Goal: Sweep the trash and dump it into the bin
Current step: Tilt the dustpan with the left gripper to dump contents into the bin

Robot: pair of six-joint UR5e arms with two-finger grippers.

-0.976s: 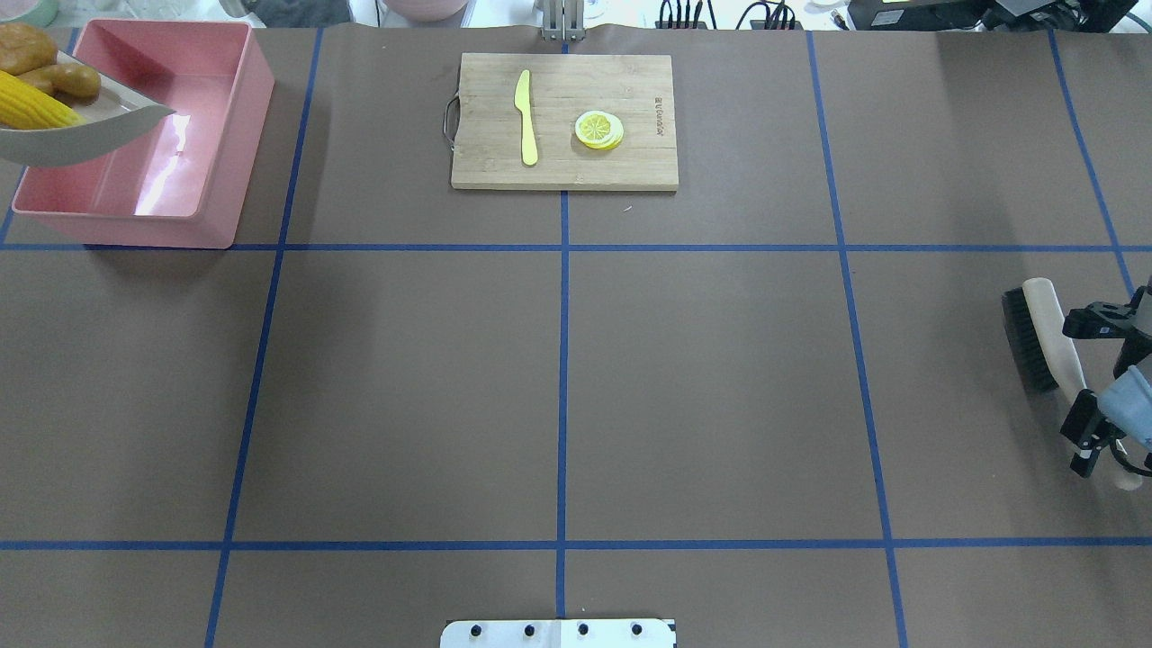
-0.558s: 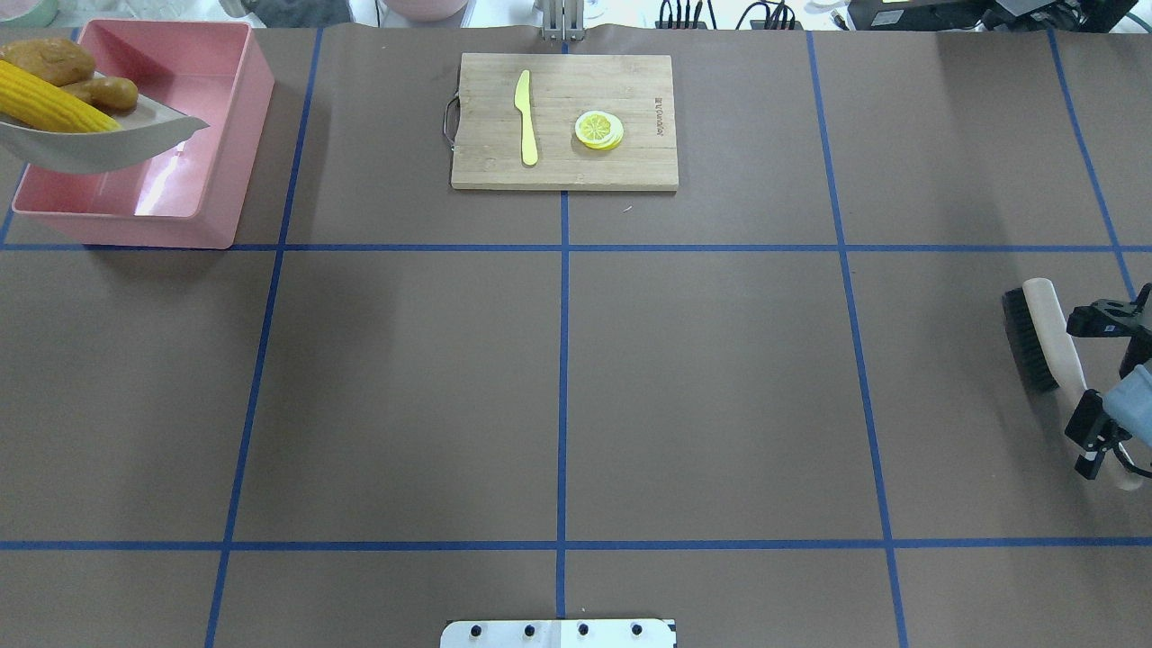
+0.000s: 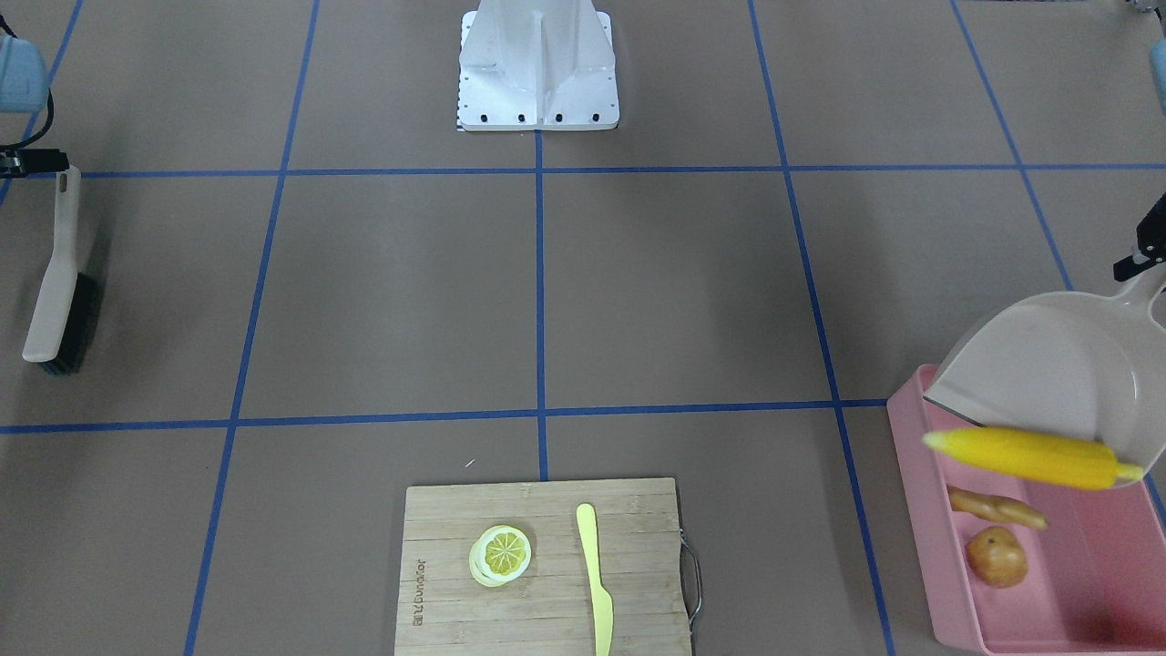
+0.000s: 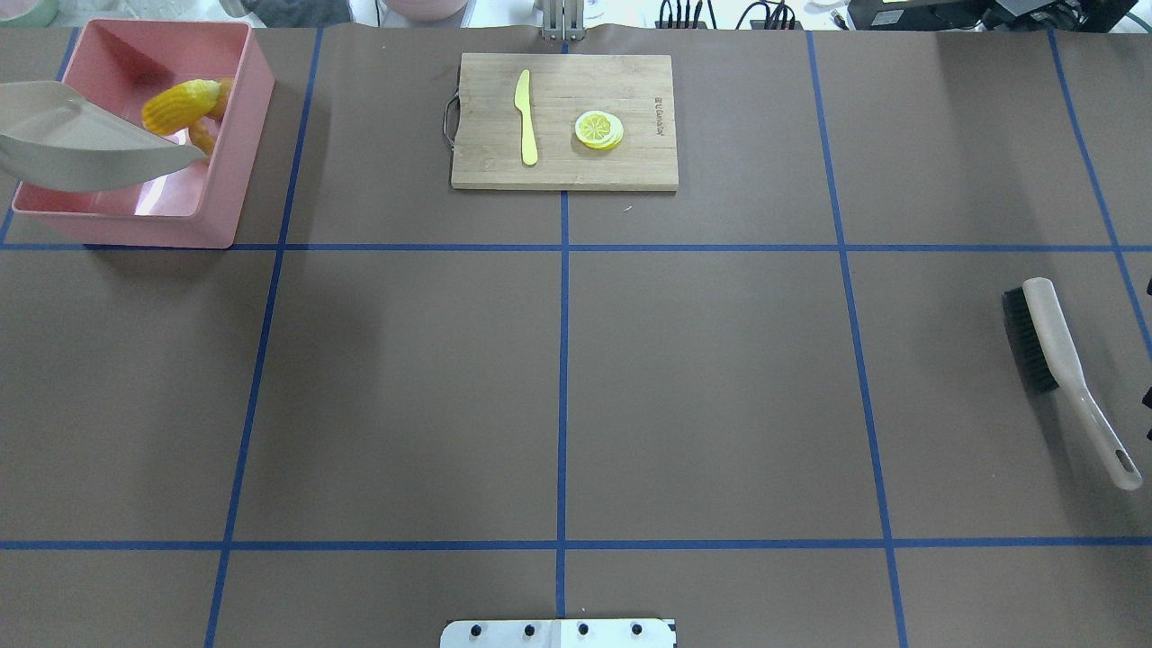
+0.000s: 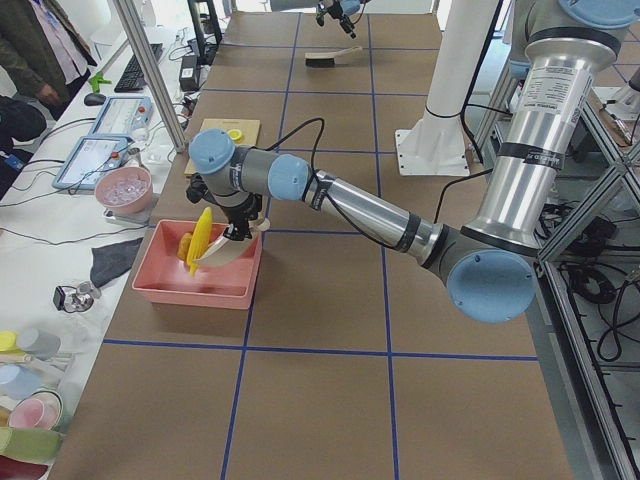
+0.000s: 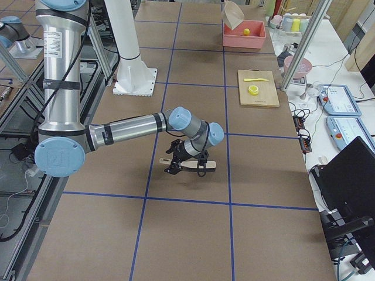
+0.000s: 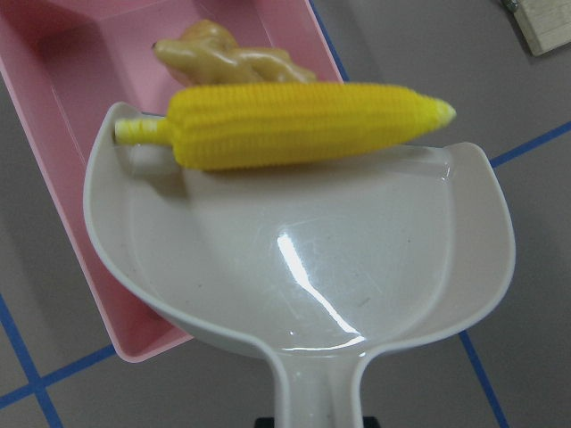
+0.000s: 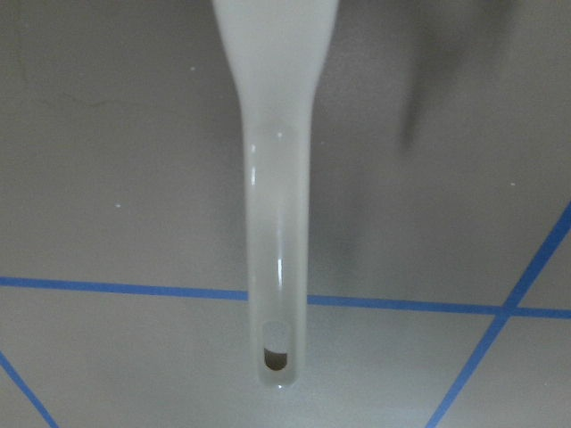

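1. Left claw (image 5: 240,228) is clamped on the dustpan (image 3: 1038,364), tipping it over the bin (image 3: 922,519) at the table's far left corner.
2. Corn (image 3: 1029,456) slides off the lip; ginger (image 3: 995,508) and potato (image 3: 996,556) lie inside.
3. Right claw (image 6: 186,168), fingers apart, hovers over the brush (image 4: 1053,351) by the right edge.
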